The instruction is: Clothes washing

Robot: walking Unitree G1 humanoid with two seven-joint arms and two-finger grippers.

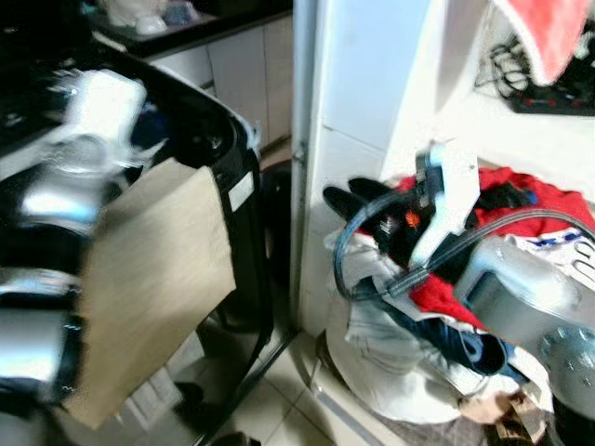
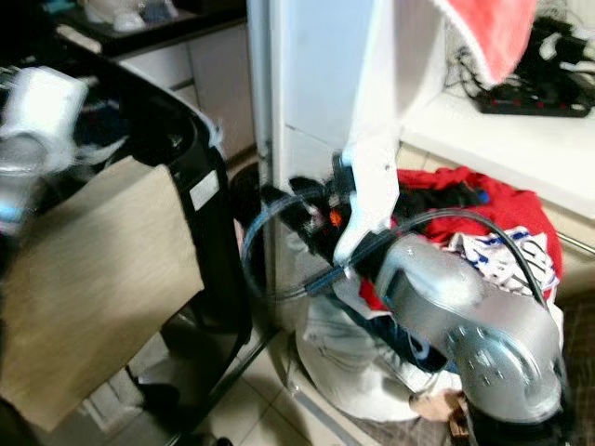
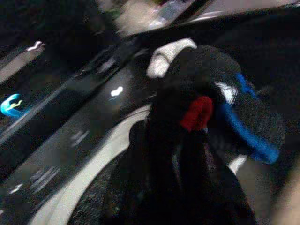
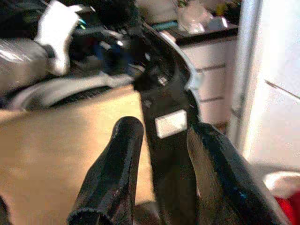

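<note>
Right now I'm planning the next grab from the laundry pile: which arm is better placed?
Right. The right gripper hangs open and empty just above the clothes pile, while the left gripper is over at the black washer, apparently holding a dark garment.

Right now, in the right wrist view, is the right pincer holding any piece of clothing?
No. The right pincer stands open with nothing between its two black fingers, through which the black washing machine shows.

We saw a white pillar (image 1: 358, 102), pale tiled floor (image 1: 279, 409) below it, cream cabinets (image 1: 244, 70) behind.
</note>
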